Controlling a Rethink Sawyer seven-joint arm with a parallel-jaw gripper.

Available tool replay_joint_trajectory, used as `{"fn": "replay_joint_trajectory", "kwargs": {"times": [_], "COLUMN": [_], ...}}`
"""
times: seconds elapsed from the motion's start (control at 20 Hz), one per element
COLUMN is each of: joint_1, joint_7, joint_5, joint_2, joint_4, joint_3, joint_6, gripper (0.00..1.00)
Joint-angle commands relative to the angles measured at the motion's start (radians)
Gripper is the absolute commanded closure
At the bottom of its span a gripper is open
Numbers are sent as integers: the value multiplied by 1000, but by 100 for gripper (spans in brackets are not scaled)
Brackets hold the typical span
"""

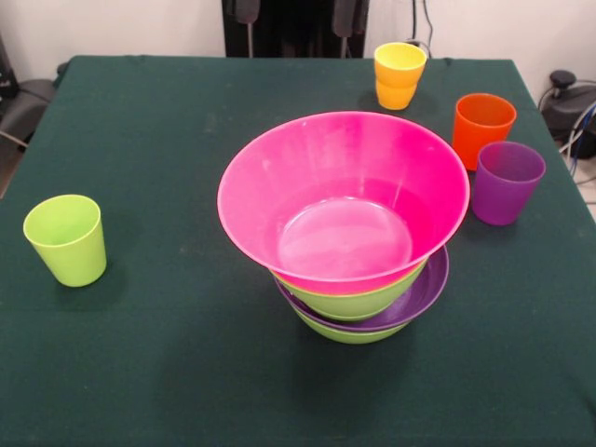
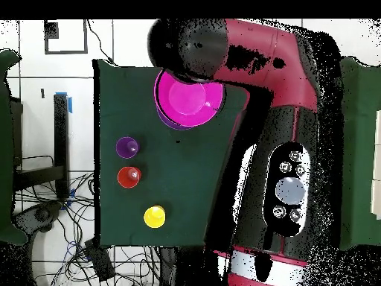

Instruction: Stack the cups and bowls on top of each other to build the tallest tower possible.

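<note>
The tower stands mid-table: the wide pink bowl (image 1: 343, 197) is on top, over a lime green bowl (image 1: 358, 300), the shallow purple bowl (image 1: 424, 293) and another lime green bowl (image 1: 346, 333). It also shows in the overhead view (image 2: 190, 98). The lime green cup (image 1: 66, 239) stands alone at the left. The yellow-orange cup (image 1: 399, 74), orange cup (image 1: 481, 128) and purple cup (image 1: 506, 181) stand at the right. The small red bowl is out of view. The gripper (image 1: 298, 11) only shows at the top edge, high behind the tower and holding nothing that I can see.
The dark green tablecloth (image 1: 168, 354) covers the table. The red and black arm (image 2: 286, 126) spans the overhead view's right side and hides that part of the table. Cables and a black device (image 1: 568, 102) lie off the table's right edge.
</note>
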Motion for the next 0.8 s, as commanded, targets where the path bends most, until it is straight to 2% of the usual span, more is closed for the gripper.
{"fn": "replay_joint_trajectory", "kwargs": {"times": [0.05,0.8], "joint_1": [-51,-123], "joint_7": [7,-82], "joint_5": [5,-7], "joint_2": [75,108], "joint_4": [47,38], "joint_3": [91,157], "joint_6": [34,13], "gripper": [0,0]}}
